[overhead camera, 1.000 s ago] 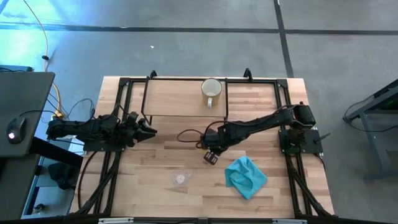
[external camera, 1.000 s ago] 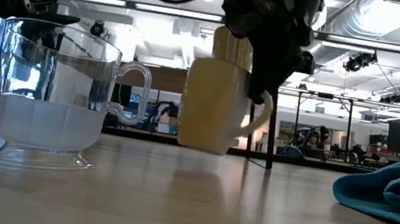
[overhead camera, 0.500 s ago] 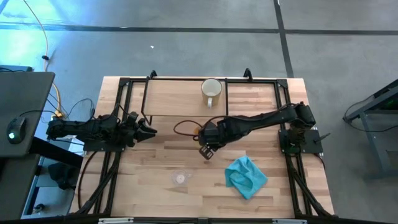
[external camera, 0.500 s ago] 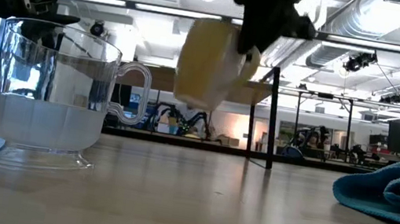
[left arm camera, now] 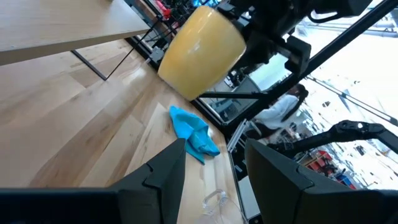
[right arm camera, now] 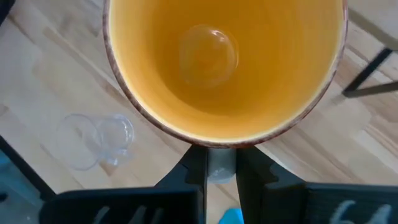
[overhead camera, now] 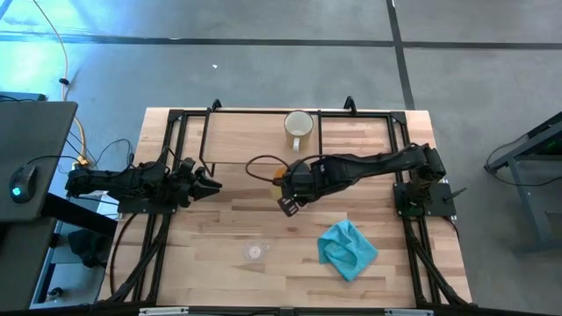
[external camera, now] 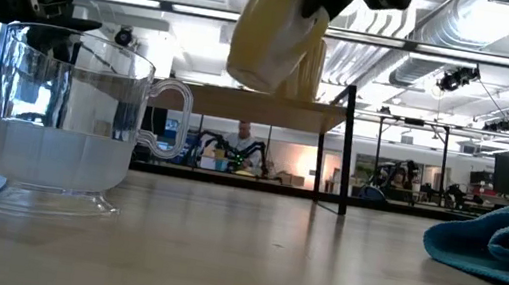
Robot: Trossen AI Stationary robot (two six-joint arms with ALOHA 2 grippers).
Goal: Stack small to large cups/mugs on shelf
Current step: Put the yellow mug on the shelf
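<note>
Glossy orange mug [right arm camera: 224,62], clear glass cup [external camera: 60,124], light-wood shelf [overhead camera: 250,140]

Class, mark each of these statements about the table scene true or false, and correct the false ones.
1. The right pincer holds the orange mug lifted off the table. True.
2. The cream-white mug stands on the shelf. True.
3. The clear glass cup is on the shelf. False: it stands on the tabletop.
4. The teal cloth is draped over the shelf. False: it lies on the tabletop.
5. The left pincer grips the glass cup. False: it is open and empty.
</note>
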